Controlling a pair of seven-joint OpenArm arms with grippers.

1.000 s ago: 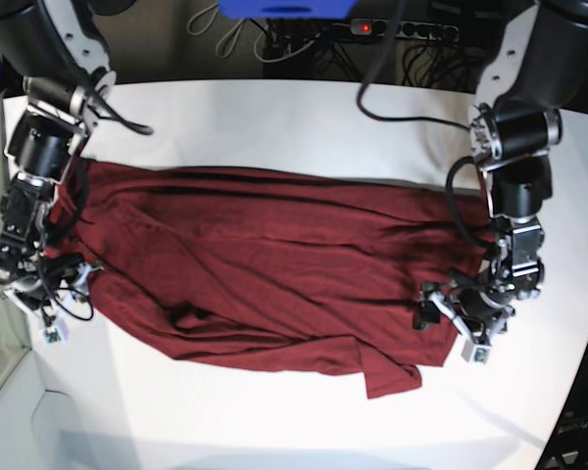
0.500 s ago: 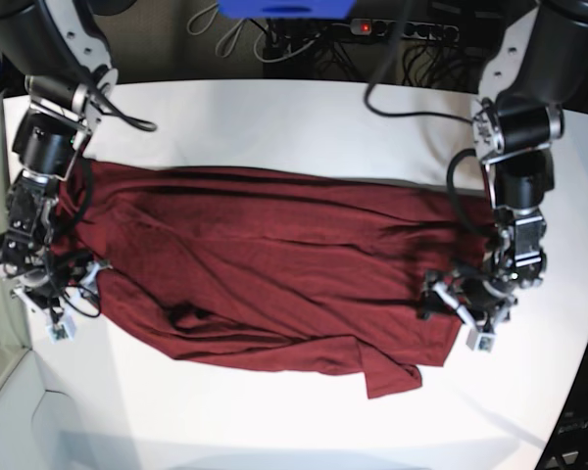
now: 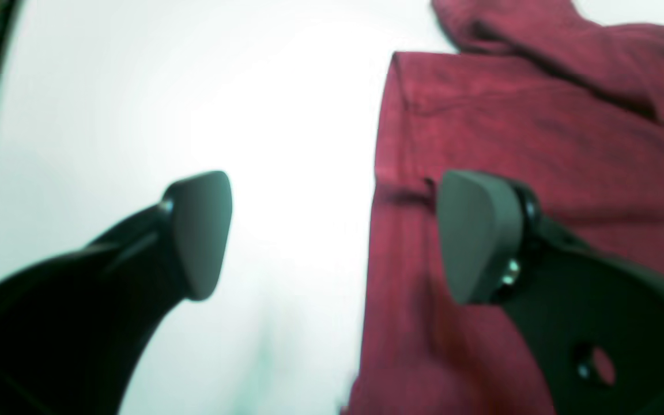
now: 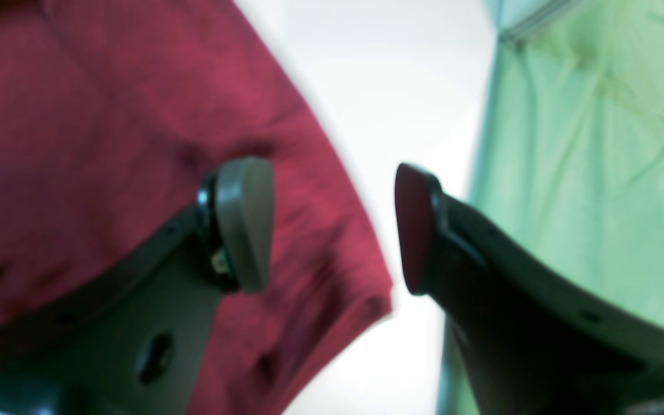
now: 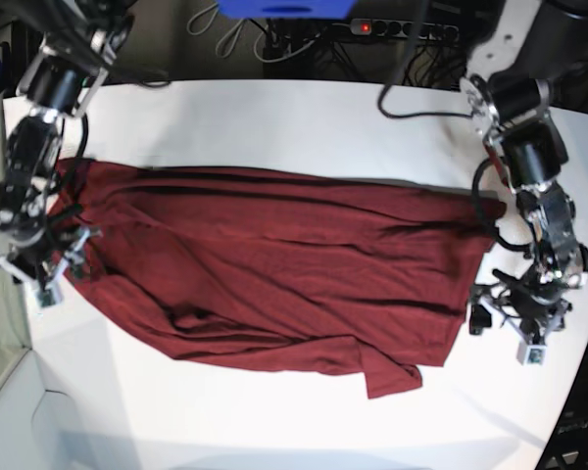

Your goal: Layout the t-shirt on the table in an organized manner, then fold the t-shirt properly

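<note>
The maroon t-shirt lies spread lengthwise across the white table, wrinkled, with a folded flap at its front edge. My left gripper hangs open at the shirt's right end. In the left wrist view, the left gripper has one finger over bare table and the other over the t-shirt, straddling its edge. My right gripper stands open at the shirt's left end. The right wrist view shows the right gripper spanning the t-shirt edge, nothing pinched.
A power strip with cables and a blue object sit behind the table's far edge. Past the table's left edge there is green cloth. The table's right edge runs just beyond my left gripper.
The left gripper has slid right, off the shirt onto its right edge. The right gripper has moved up along the shirt's left end. Both stay open; the shirt has barely shifted.
</note>
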